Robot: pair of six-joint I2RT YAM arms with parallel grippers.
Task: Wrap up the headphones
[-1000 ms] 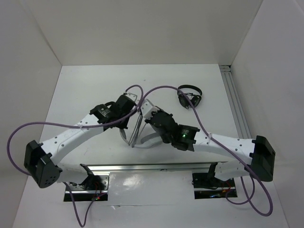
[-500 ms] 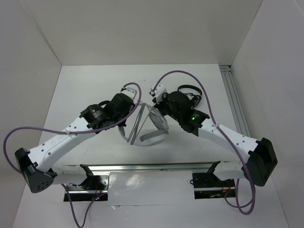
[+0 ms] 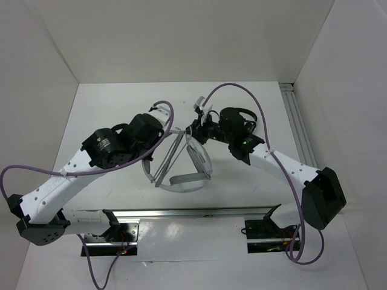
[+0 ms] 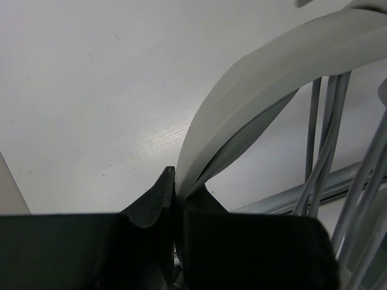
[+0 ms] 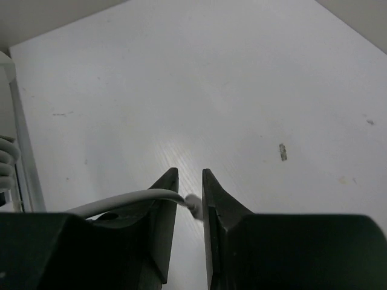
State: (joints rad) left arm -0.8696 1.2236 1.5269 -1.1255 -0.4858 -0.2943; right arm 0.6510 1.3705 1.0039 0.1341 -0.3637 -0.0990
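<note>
Your left gripper (image 4: 175, 181) stays clamped on the headband of the headphones (image 4: 242, 90), mid-table (image 3: 109, 109). Your right gripper (image 5: 188, 181) has parted a little, and the cable (image 5: 121, 202) end lies in the gap. That arm has mainly turned its wrist, staying beside them.
</note>
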